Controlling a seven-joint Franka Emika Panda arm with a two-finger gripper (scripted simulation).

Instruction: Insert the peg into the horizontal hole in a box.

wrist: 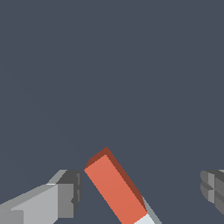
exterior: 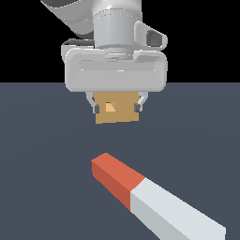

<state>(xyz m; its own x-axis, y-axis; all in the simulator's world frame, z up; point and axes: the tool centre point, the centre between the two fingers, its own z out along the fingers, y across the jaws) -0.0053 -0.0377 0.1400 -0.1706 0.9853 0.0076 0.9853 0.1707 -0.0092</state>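
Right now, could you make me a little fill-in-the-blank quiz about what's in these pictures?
1. The short end of the peg is colored ____.
2. The fingers are spread apart and hold ____.
3. The hole in the box has a ____ shape.
4. The peg lies flat on the ____.

Missing words: red-orange; nothing; square; floor

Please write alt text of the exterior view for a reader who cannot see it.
A peg with a red-orange end and pale grey-white rest lies flat on the dark floor, not held. Behind it the white gripper hangs open and empty, partly covering the tan box with its small square hole.
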